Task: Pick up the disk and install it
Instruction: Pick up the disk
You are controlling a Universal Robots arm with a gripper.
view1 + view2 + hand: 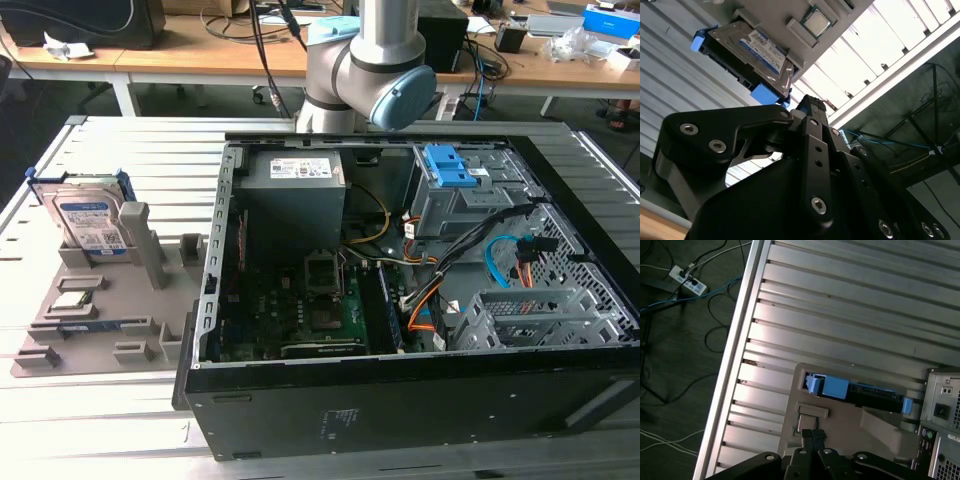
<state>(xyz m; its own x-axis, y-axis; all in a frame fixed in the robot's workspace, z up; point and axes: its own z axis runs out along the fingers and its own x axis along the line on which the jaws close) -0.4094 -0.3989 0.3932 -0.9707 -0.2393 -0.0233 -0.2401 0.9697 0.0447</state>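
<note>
The disk (88,222) stands on edge in a slot of the grey holder (110,300) at the exterior view's left; it is silver with a white-and-blue label and sits in a blue frame. In the second wrist view the disk (760,47) lies beyond my black gripper (812,102), with a gap between them. In the first wrist view the disk (860,390) shows edge-on past my gripper (813,434). The fingertips sit together, shut, with nothing between them.
An open computer case (560,400) fills the exterior view's middle and right, with a grey drive bay with blue latches (450,170) inside. A small chip (816,21) rests in the holder. The slatted metal table (850,305) ends at an edge above floor cables (685,280).
</note>
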